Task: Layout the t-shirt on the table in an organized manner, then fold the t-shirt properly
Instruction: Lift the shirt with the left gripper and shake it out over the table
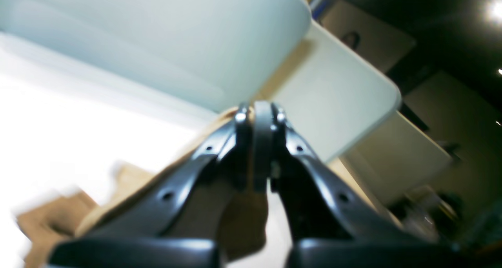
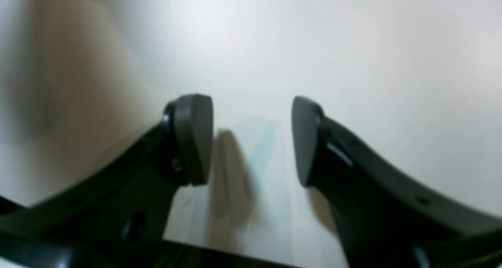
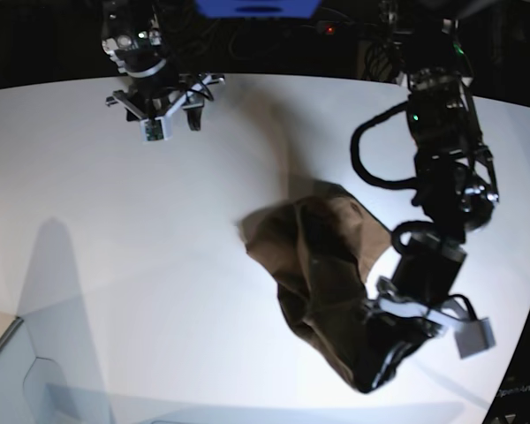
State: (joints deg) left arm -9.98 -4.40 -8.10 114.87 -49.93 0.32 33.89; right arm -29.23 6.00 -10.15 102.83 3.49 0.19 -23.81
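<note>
The brown t-shirt is bunched in a wrinkled heap right of centre on the white table. Its near end is pulled toward my left gripper, which is shut on the cloth at the heap's front right. In the left wrist view the fingertips are pressed together, brown t-shirt fabric hangs just below them, and more lies at lower left. My right gripper hovers at the table's far left, well apart from the shirt. It is open with only bare table between its pads.
A pale, translucent box sits at the front left corner. The table's curved edge runs close behind the left arm on the right. Dark equipment and cables line the back edge. Other pale tabletops show beyond the left gripper.
</note>
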